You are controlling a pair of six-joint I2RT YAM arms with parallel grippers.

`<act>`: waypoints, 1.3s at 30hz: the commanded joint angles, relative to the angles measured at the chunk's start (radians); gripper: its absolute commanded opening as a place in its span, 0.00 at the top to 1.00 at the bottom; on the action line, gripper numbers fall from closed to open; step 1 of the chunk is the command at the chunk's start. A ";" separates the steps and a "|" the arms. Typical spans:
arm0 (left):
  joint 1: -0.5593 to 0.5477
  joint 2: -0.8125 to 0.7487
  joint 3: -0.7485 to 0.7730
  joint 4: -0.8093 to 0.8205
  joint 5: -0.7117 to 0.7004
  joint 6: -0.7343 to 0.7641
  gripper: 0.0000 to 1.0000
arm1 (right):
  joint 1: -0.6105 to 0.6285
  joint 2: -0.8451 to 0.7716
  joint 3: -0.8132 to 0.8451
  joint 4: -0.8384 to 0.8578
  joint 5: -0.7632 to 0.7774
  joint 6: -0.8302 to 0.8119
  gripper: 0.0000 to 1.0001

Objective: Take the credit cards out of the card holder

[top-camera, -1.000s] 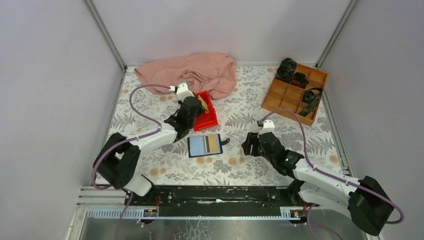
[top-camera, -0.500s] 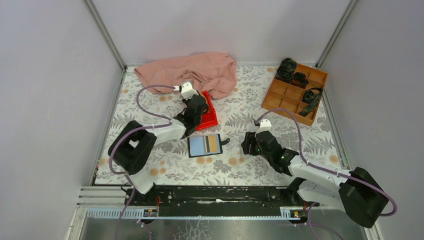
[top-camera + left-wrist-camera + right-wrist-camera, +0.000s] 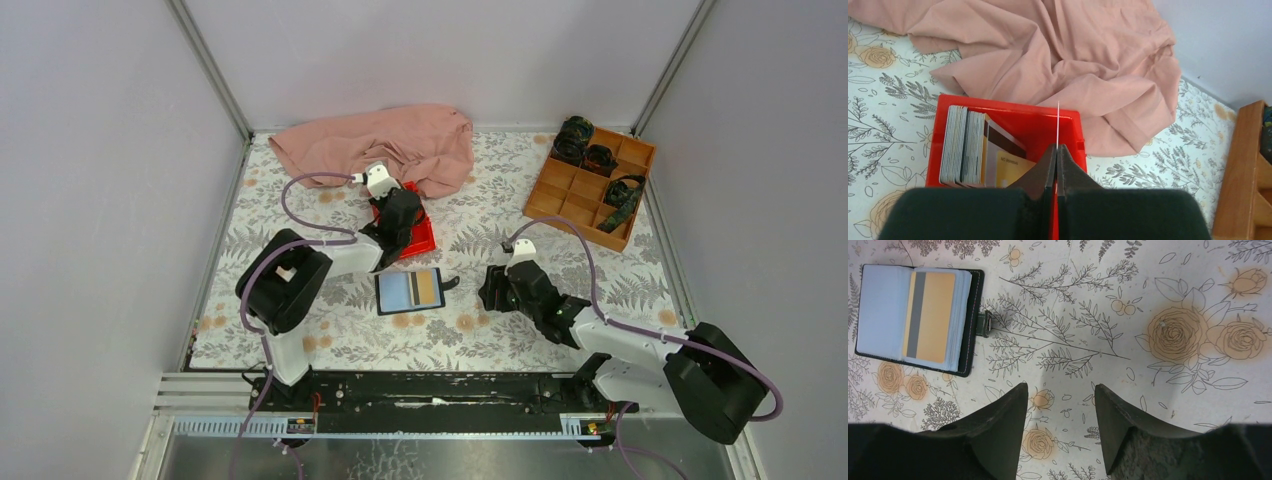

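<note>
The red tray [image 3: 1013, 107], a bit left of the table's middle, holds a row of cards [image 3: 968, 150] standing on edge. The left tool [image 3: 1056, 149] is clenched on one more card [image 3: 1058, 120], upright over the red tray. The holder [image 3: 883, 305] lies open mid-table with an orange card [image 3: 935, 310] inside. The right tool [image 3: 1060, 390] is released, near it. The box [image 3: 572, 190] in the far right corner holds dark things [image 3: 585, 142]. Since a second ago the left tool has moved further over the red tray; the holder has stayed.
</note>
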 commanded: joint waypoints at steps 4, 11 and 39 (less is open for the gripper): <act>0.010 0.015 0.029 0.055 -0.045 -0.012 0.84 | -0.009 0.026 0.013 0.052 -0.034 -0.019 0.42; 0.022 0.025 0.036 0.024 -0.009 -0.036 0.57 | -0.010 0.032 0.015 0.055 -0.046 -0.020 0.42; -0.080 -0.508 -0.578 0.095 0.733 -0.056 0.72 | -0.010 0.181 0.183 0.134 -0.416 -0.031 0.72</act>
